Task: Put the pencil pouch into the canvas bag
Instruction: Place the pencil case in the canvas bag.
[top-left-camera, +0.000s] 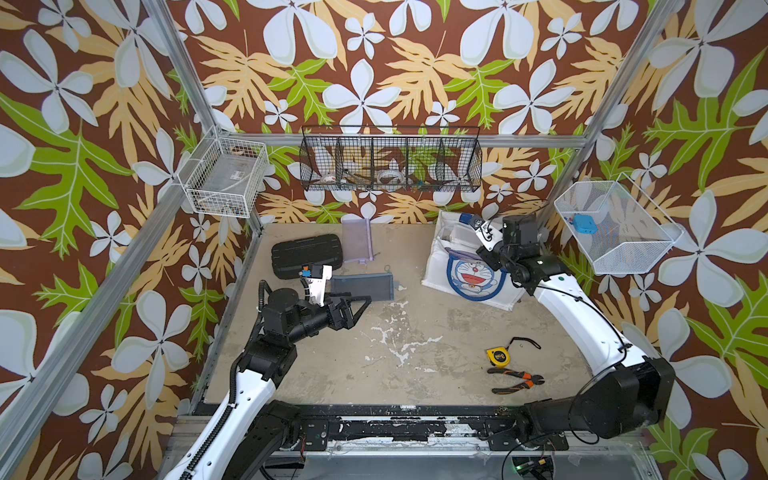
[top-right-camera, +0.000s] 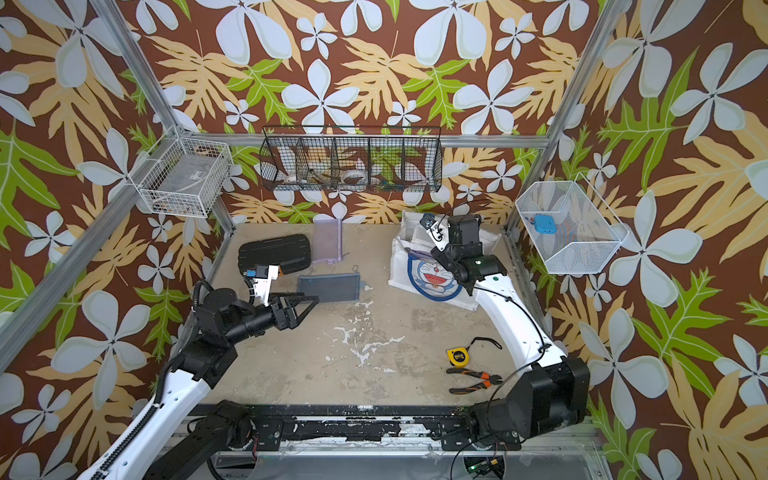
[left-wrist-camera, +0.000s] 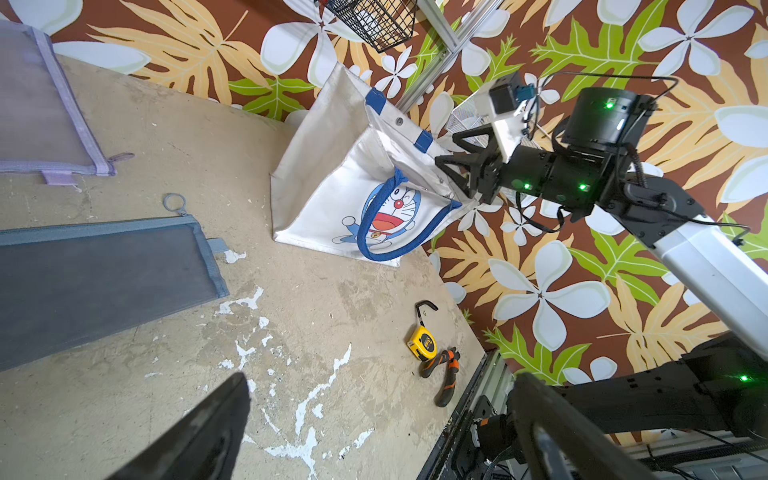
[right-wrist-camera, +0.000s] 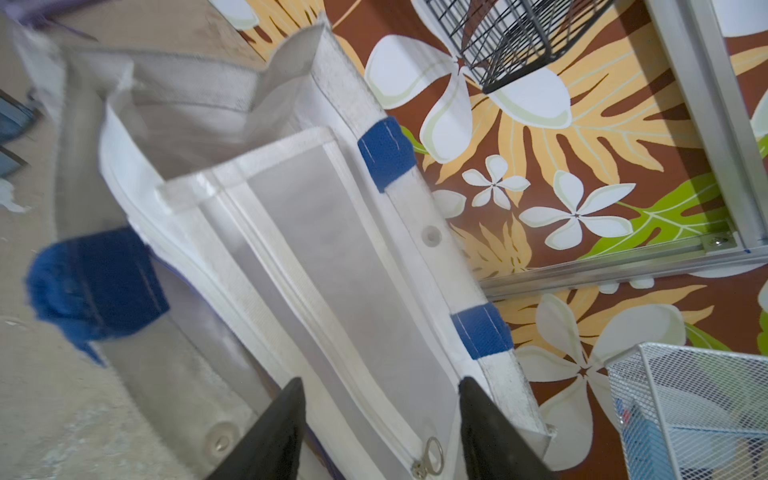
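Little of the pencil pouch (right-wrist-camera: 345, 270) shows from overhead. In both top views I find only pale shapes inside the mouth of the canvas bag (top-left-camera: 436, 266), and the right arm's wrist and camera bracket cover the rest. The right gripper (right-wrist-camera: 381, 382) is hard to make out from there.

Its own wrist camera is clearer. The white mesh pouch stands on end inside the bag, between the blue handle tabs, with its zip ring at the near end. The black fingers (right-wrist-camera: 270, 432) stand apart on either side of that end, and I cannot tell whether either one touches it. The bag's depths are blurred.

Left to right across the table, a black plastic case (top-left-camera: 307, 257) lies at the far left, just beyond the left gripper (top-left-camera: 362, 311). Its jaws gape wide and empty over the tabletop. A lilac mesh pouch (top-left-camera: 356, 239) lies at the back edge, and a grey mesh pouch (top-left-camera: 363, 286) lies flat just beside the left fingers. The bag stands at the right rear, its Doraemon face toward the arms' base. A yellow tape measure (top-left-camera: 497, 357) and orange-handled pliers (top-left-camera: 517, 380) lie beside the right arm, well apart from the bag. A white mesh basket (top-left-camera: 615, 232) hangs on the right wall.

Only the left wrist view shows the bag side-on. It is upright, a blue handle drooping over the cartoon face and the right gripper's open fingers at its rim.
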